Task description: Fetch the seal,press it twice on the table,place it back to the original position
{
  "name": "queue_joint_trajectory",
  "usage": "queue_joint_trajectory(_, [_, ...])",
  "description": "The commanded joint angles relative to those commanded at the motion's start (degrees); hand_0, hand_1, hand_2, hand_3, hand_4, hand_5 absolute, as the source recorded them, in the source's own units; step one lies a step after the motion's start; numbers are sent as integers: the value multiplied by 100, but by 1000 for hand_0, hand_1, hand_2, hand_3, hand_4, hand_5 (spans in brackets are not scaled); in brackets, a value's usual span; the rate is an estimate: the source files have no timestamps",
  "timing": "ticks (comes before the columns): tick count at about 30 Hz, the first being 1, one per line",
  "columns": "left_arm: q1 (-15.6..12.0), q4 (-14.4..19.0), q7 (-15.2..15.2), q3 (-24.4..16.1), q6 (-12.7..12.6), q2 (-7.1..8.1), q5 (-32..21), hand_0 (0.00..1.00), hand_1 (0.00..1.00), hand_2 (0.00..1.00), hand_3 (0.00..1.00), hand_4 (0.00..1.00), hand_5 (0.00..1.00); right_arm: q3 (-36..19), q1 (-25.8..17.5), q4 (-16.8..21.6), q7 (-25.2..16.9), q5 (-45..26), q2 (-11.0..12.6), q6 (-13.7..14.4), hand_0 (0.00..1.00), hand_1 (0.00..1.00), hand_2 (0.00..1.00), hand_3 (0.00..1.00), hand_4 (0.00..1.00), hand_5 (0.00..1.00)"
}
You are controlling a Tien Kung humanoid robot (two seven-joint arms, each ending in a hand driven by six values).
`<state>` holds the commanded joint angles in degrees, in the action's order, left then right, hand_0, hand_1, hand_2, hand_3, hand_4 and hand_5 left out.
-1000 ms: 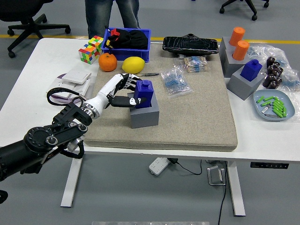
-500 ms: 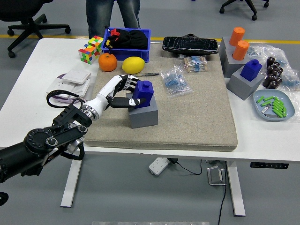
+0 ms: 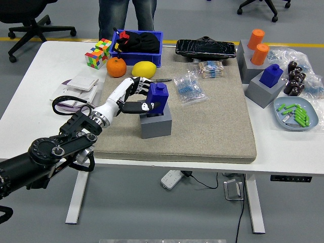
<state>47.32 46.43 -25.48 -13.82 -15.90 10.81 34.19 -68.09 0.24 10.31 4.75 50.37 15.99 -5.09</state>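
Observation:
A blue seal [image 3: 157,97] stands upright in a grey block holder [image 3: 156,124] on the beige mat. My left hand [image 3: 135,97] reaches in from the left, and its white fingers [image 3: 142,106] are closed around the seal's left side, thumb low against its base. The seal looks slightly raised in the holder. A second blue seal [image 3: 272,74] sits in another grey holder [image 3: 264,90] at the right. My right hand is not in view.
An orange [image 3: 116,67], a lemon [image 3: 144,70], a Rubik's cube [image 3: 97,52] and a blue bin [image 3: 137,44] lie behind my hand. A pen [image 3: 163,80] and a bag of parts [image 3: 188,87] are close by. A person [image 3: 126,12] stands at the far side.
My left hand has kept its hold on the seal, and the seal has shifted slightly up and to the right in its holder. The person at the far side has shifted a little.

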Motion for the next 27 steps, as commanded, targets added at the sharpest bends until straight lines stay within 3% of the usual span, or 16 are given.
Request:
queue_joint_trajectory(13, [-48,-163,-72,-105,-35,-257,-152,629,505,466,578,735,2,63,31,0,-1,-26,12,0,730,683,652,616,719,515])
queue_joint_trajectory(27, [-159,-303,-135,-59,-47,-237,-253,627,504,464,577,745,2,62,12,0,-3,-29,10,-4,730,683,652,615,719,516])
